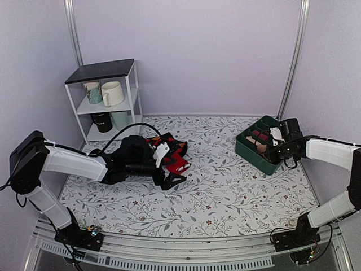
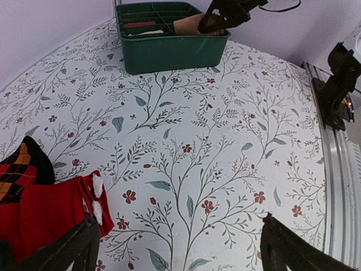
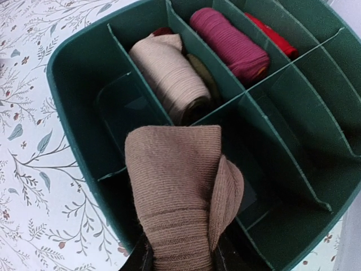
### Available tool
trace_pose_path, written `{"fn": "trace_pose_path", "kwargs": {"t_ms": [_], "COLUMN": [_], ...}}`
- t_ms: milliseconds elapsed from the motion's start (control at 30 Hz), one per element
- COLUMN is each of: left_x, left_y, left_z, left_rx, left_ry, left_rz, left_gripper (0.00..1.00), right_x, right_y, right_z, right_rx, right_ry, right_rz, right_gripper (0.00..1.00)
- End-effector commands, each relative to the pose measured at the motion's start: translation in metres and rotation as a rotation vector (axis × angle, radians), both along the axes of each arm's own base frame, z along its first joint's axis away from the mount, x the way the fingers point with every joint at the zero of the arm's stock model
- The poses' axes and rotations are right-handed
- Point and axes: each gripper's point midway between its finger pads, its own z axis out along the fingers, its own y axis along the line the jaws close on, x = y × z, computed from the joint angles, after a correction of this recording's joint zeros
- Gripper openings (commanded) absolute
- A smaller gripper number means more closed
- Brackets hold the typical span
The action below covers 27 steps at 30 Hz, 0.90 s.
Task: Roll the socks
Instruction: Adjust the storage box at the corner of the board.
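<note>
The socks [image 3: 180, 186] are a tan-brown knitted roll, and my right gripper [image 3: 180, 257] is shut on its lower end. The roll hangs over a near compartment of the green divided bin [image 3: 73, 101]. From the top view the socks [image 1: 260, 147] and right gripper [image 1: 277, 148] are at the bin [image 1: 248, 151] on the right of the table. In the left wrist view the socks [image 2: 189, 23] show far off in the bin [image 2: 169, 53]. My left gripper [image 2: 180, 248] stands open low over the cloth with nothing between its fingers.
A red sock [image 2: 45, 217] and an argyle sock [image 2: 20, 169] lie beside my left gripper [image 1: 172, 168]. The bin holds a cream roll [image 3: 169, 73], a magenta roll [image 3: 228, 39] and a red one [image 3: 271, 34]. A white shelf [image 1: 107, 93] with mugs stands back left.
</note>
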Motion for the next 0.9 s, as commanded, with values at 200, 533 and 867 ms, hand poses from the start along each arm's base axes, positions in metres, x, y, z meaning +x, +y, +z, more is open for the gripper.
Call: {"fn": "trace_pose_path", "kwargs": {"t_ms": [200,533,867], "left_x": [-0.002,-0.004,0.004], "left_y": [0.009,0.016,0.032], "left_z": [0.006,0.008,0.039], "left_rx": [0.012,0.021,-0.024], "left_ry": [-0.021,-0.041,-0.138], "left_rz": [-0.001,0.007,0.108], "left_gripper": [1.00,0.99,1.00], "right_x": [-0.034,-0.061,-0.016], "right_y": [0.059,0.162,0.145], "right_z": [-0.026,-0.007,0.078], "right_rx": [0.181,0.445,0.438], "right_ry": [0.179,0.211,-0.139], "right_rz": [0.102,0.295,0.111], "right_gripper": [0.00,0.00,0.00]}}
